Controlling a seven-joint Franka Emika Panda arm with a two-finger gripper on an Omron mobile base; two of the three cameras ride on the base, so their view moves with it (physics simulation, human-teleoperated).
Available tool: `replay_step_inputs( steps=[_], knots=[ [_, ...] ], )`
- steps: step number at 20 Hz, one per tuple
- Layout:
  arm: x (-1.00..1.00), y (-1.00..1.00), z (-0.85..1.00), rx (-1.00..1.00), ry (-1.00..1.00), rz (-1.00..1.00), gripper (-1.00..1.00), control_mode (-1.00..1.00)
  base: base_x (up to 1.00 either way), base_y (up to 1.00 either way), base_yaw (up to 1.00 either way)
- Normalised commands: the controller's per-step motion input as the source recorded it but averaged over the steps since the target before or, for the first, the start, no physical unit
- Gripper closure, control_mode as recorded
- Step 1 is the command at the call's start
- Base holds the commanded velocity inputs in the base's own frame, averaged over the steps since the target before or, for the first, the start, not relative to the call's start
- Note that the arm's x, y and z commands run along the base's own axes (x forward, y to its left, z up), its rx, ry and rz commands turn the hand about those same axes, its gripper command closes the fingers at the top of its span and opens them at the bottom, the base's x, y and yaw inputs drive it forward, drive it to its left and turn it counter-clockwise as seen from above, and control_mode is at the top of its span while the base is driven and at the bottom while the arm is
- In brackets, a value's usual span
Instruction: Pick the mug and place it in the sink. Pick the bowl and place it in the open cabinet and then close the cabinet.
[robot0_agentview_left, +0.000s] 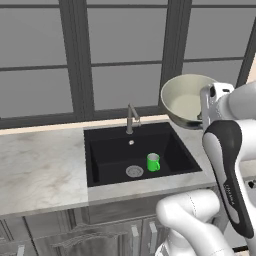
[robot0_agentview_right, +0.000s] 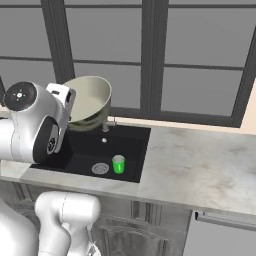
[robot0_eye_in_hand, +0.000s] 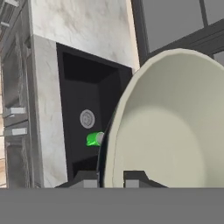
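I can't see the bowl's (robot0_agentview_left: 186, 100) right rim from the left base view; the arm covers it. Hand view: bowl (robot0_eye_in_hand: 175, 127) cut by the right edge, hiding part of the mug (robot0_eye_in_hand: 93, 139). Sink's (robot0_agentview_right: 80, 150) left end sits behind the arm.

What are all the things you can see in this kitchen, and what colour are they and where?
mug: one, bright green, upright inside the sink beside the drain.
bowl: one, cream, held tilted in the air above the sink's right side.
sink: one, black, set in the counter.
drain: one, silver, on the sink floor.
faucet: one, grey, behind the sink.
counter: one, pale marble, on both sides of the sink.
windows: dark-framed, grey panes, behind the counter.
lower cabinets: grey, under the counter.
gripper: one, dark tips, shut on the bowl's rim.
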Motion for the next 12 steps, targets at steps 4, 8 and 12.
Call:
replay_step_inputs(
  steps=[4, 8, 12],
  knots=[
    [0.0, 0.0, 0.0, 0.0, 0.0, 0.0, 1.0, 1.0, -0.12, 0.0, 0.0],
    [0.0, 0.0, 0.0, 0.0, 0.0, 0.0, 1.0, 1.0, -0.51, 0.0, 0.0],
    [0.0, 0.0, 0.0, 0.0, 0.0, 0.0, 1.0, 1.0, -0.62, 0.0, 0.0]
  ],
)
